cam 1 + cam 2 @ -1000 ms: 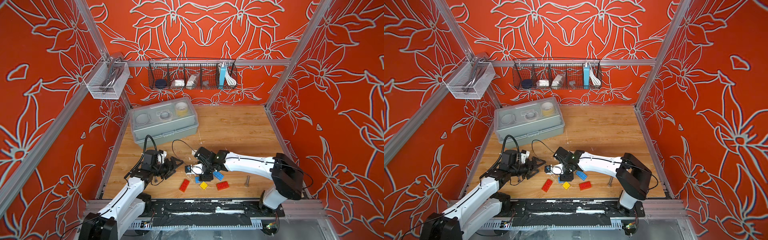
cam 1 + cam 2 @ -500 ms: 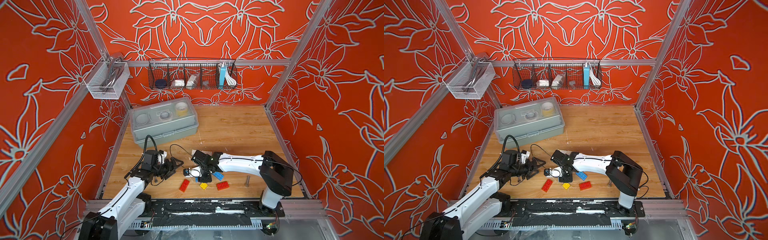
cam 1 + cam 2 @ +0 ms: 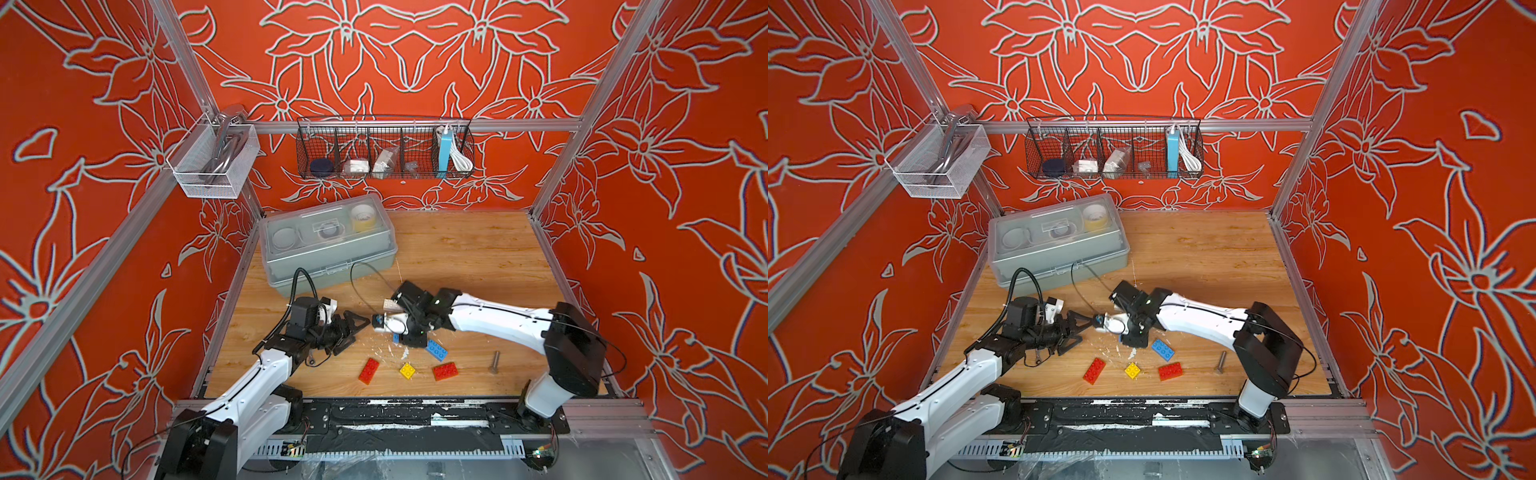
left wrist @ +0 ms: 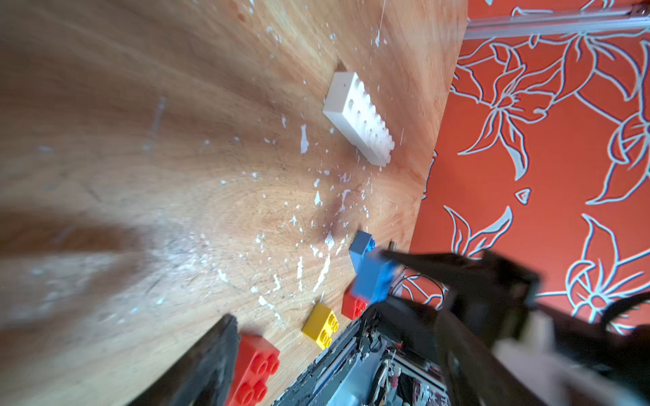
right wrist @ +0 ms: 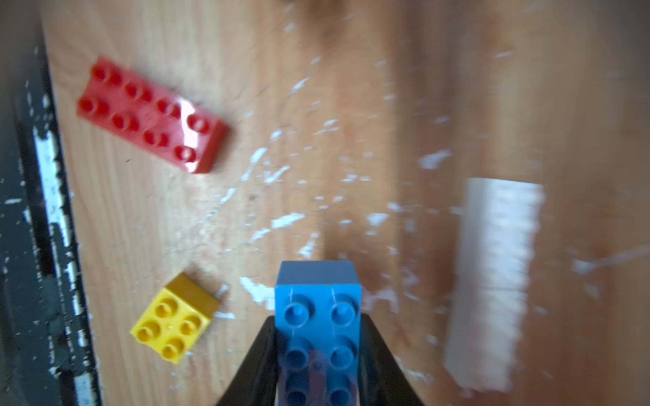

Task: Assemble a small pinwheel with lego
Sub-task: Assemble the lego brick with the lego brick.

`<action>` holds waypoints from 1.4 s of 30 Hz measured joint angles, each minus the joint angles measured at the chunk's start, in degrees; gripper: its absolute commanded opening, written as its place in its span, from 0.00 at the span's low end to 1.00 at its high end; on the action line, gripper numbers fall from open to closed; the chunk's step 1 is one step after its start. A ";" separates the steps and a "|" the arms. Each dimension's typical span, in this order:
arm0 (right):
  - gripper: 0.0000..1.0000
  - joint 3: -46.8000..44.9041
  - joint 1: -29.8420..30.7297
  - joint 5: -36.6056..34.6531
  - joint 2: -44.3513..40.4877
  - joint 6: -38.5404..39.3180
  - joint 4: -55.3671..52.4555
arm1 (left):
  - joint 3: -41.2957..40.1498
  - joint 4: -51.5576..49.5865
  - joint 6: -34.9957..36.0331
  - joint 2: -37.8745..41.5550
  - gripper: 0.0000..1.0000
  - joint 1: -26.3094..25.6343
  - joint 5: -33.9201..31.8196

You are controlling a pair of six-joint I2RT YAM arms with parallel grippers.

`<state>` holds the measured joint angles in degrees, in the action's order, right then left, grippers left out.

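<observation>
Lego bricks lie near the table's front edge. My right gripper (image 5: 318, 318) is shut on a blue brick (image 5: 318, 302), studs facing the wrist camera, just above the wood; in a top view that gripper (image 3: 409, 338) points down mid-table. A second blue brick (image 3: 436, 350) lies to its right. One red brick (image 3: 369, 370), the yellow square (image 3: 407, 370) and another red brick (image 3: 445, 371) sit in a row at the front. A long white brick piece (image 4: 357, 119) lies studs up behind them. My left gripper (image 3: 353, 332) stands open and empty, left of the right one. No assembled pinwheel shows.
A grey metal bolt (image 3: 494, 361) lies at the front right. A grey lidded box (image 3: 328, 249) stands at the back left of the table. A wire basket (image 3: 384, 147) and a mesh basket (image 3: 212, 164) hang on the walls. White flecks dot the wood.
My right gripper's jaws have closed on the blue brick. The left arm has barely moved.
</observation>
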<state>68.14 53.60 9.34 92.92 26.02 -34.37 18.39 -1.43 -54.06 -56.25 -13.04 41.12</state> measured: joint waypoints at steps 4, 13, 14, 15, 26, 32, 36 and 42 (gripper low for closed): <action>0.24 7.13 -5.16 -2.03 0.74 0.02 -1.60 | 1.77 4.72 -1.75 -5.70 0.82 -2.23 -0.35; 0.24 16.15 -8.70 -2.21 13.00 2.03 -4.79 | 4.66 10.43 -2.97 -10.73 0.81 -2.40 -2.43; 0.23 16.63 -8.92 -1.99 14.25 2.25 -5.16 | 4.74 10.60 -2.86 -10.78 0.81 -2.40 -2.75; 0.23 16.98 -9.09 -1.73 15.26 2.49 -5.49 | 4.76 10.75 -2.78 -10.84 0.81 -2.40 -3.04; 0.23 17.20 -10.14 -0.46 18.03 4.31 -5.64 | 4.76 11.89 -2.12 -14.14 0.82 -2.40 -4.00; 0.23 17.22 -10.56 -0.24 20.15 5.07 -5.05 | 4.76 13.09 -2.12 -15.08 0.81 -2.40 -4.00; 0.23 17.73 -10.58 -0.22 21.22 5.38 -4.42 | 4.76 13.20 -2.10 -15.23 0.81 -2.40 -4.00; 0.22 18.49 -10.60 -0.20 22.21 6.10 -4.00 | 4.76 13.81 -2.10 -15.87 0.81 -2.43 -3.98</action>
<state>86.63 43.00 9.15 115.13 32.12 -38.37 23.16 12.38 -56.16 -72.12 -15.46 37.15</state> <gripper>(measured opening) 0.341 0.813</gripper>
